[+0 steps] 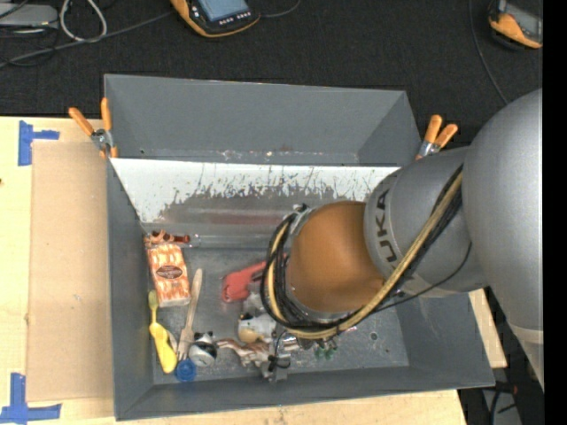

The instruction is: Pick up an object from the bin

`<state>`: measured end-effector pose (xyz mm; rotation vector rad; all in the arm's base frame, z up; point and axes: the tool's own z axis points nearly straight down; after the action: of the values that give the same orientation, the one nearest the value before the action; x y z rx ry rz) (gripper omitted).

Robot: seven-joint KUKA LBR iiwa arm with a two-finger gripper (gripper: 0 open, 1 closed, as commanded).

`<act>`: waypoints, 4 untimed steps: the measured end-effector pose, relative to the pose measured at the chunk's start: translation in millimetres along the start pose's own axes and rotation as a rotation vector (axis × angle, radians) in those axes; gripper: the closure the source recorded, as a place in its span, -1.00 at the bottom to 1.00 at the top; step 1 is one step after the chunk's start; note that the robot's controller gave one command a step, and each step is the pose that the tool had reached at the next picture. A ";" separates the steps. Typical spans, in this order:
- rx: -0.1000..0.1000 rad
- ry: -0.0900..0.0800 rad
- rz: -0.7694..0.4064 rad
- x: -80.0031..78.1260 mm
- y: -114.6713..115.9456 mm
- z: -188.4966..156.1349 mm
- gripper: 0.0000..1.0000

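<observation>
Orange wrist cover (328, 259) looms over the end effector (279, 364), low beside a small heap (252, 335).
Heap lies at ten o'clock, red piece (239, 283) beyond at eleven; whether the end effector is spread or pressed together, I cannot tell.

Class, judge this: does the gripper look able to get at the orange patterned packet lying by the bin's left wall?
Probably yes. The orange patterned packet lies flat and uncovered, and the gripper sits off to its right with a thin wooden stick and a red piece between.
</observation>
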<state>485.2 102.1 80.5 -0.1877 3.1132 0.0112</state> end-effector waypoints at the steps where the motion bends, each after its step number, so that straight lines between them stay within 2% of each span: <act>1: 0.001 0.017 0.079 1.4 13.6 9.3 1.00; 2: 0.001 0.017 0.080 1.4 13.6 9.3 1.00; 3: 0.002 0.027 0.039 -1.2 11.9 -54.4 1.00; 4: 0.002 0.024 0.100 -1.9 8.1 -90.5 1.00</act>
<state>484.1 109.6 171.1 -0.0315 3.1424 0.0075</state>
